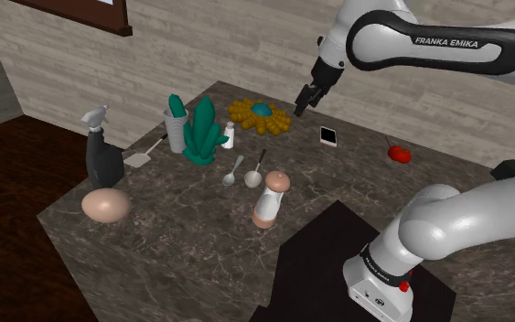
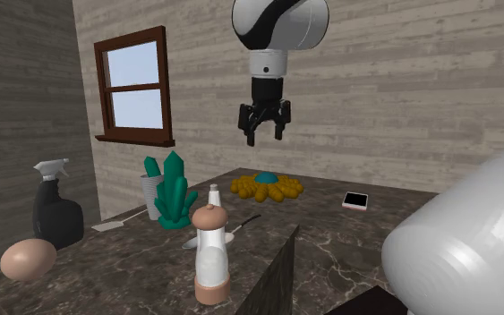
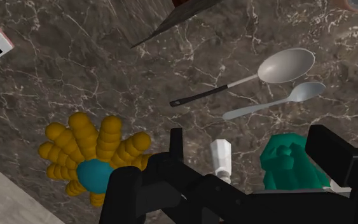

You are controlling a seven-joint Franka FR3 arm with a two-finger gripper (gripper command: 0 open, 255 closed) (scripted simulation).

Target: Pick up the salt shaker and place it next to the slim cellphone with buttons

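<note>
Your black pincer hangs with jaws apart high above the dark marble surface, where the small white salt shaker stands just beside a green crystal cluster; likely light, rigid and slick, so clasp its mid-body.

Marbled counter bears two spoons, cellphone, spray bottle (salt shaker too).

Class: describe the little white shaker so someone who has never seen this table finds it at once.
On the dark marbled table, find the green crystal cluster toward the wall. The small white shaker stands beside it, on the side toward the yellow flower-shaped thing. Unlike the taller grinder with brown cap and base, it is short, slim and pale.
</note>
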